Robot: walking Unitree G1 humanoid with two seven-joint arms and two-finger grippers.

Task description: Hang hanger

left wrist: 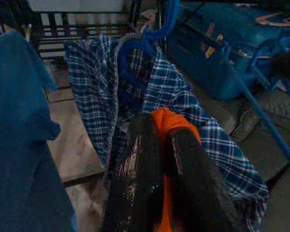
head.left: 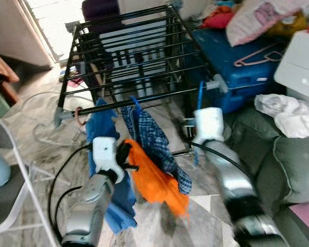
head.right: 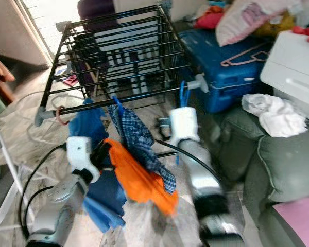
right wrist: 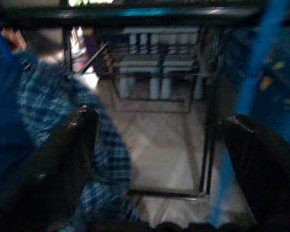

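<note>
A black drying rack (head.left: 129,51) stands ahead of me. From its front bar hangs a blue hanger (head.left: 136,105) carrying a plaid shirt (head.left: 154,139), with a blue cloth (head.left: 100,128) beside it. My left gripper (left wrist: 159,145) is shut on an orange garment (head.left: 157,180) just below the plaid shirt (left wrist: 183,96). My right gripper (right wrist: 159,130) is open and faces the rack's front right corner, with part of a blue hanger between its fingers. A second blue hanger (head.left: 200,95) hangs at that corner, passing just inside one right finger (right wrist: 261,169).
A blue suitcase (head.left: 237,56) with a pink hanger (head.left: 257,55) on it lies right of the rack. A grey sofa (head.left: 288,154) with a white cloth (head.left: 288,113) is at the right. A folding chair (head.left: 10,170) and cables are at the left.
</note>
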